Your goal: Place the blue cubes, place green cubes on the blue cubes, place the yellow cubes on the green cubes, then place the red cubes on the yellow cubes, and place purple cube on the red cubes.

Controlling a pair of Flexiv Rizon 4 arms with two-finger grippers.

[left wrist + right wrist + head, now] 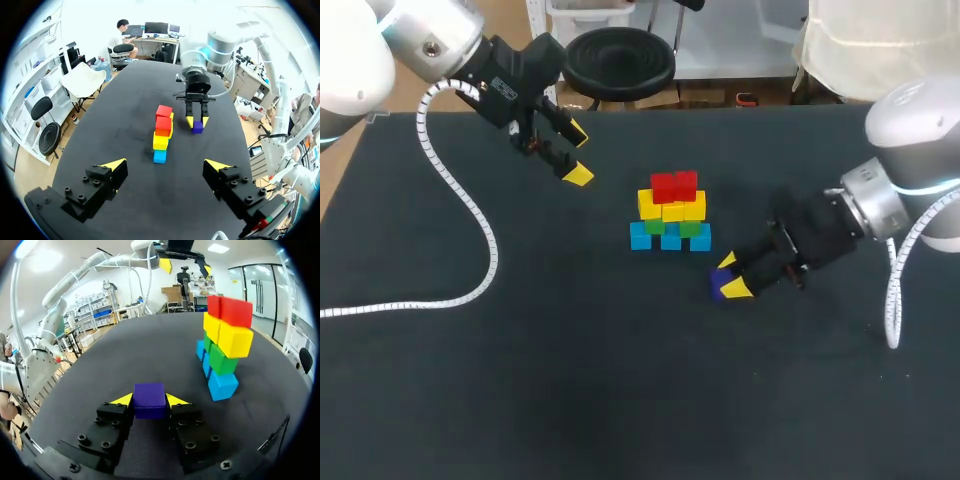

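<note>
Right gripper (730, 278) has the purple cube (149, 399) pinched between both fingers, near the stack (670, 213), at its four o'clock. Left gripper (577, 152) hangs wide open and empty at ten o'clock.

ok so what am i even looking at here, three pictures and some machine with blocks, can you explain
This is a robot with two arms at a black table. One picture looks down from above and behind it. The two round ones come from a camera on each wrist, looking forward along that arm. Mid-table stands a stack of cubes: blue at the bottom, then green, yellow, and red on top. The right arm's fingers, tipped yellow, are shut on a purple cube beside the stack. The left arm's fingers are open and hold nothing, on the stack's other side.
</note>
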